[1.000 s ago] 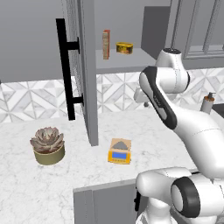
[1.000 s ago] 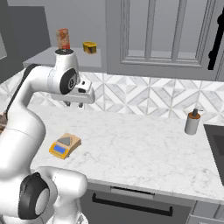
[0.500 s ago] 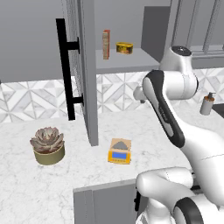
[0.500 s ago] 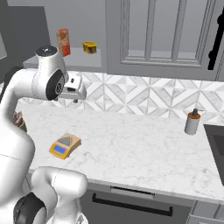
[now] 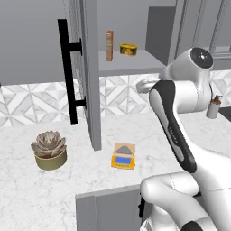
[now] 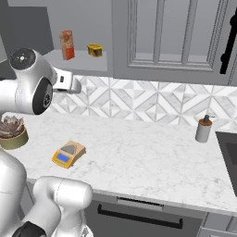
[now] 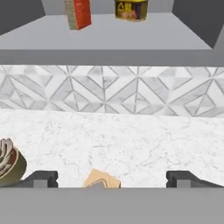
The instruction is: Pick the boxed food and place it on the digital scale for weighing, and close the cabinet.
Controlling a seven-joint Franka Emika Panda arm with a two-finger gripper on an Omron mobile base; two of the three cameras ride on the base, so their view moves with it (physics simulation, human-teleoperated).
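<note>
Pincer (image 7: 111,179) wide open, empty, above counter (image 5: 67,180). Carton (image 5: 109,45) upright on cabinet (image 5: 88,72) shelf beside tin (image 5: 128,49). Scale (image 5: 123,156) on counter, bare. Cabinet door open.

Boxed food (image 5: 109,45) upright; cabinet (image 5: 88,72) open

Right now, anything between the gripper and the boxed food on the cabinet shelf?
Nothing visible. The open gripper points forward and down, with the boxed food at the top edge of its view, upright on the shelf beside the yellow tin. The cabinet door is swung out to the left, clear of the path.
</note>
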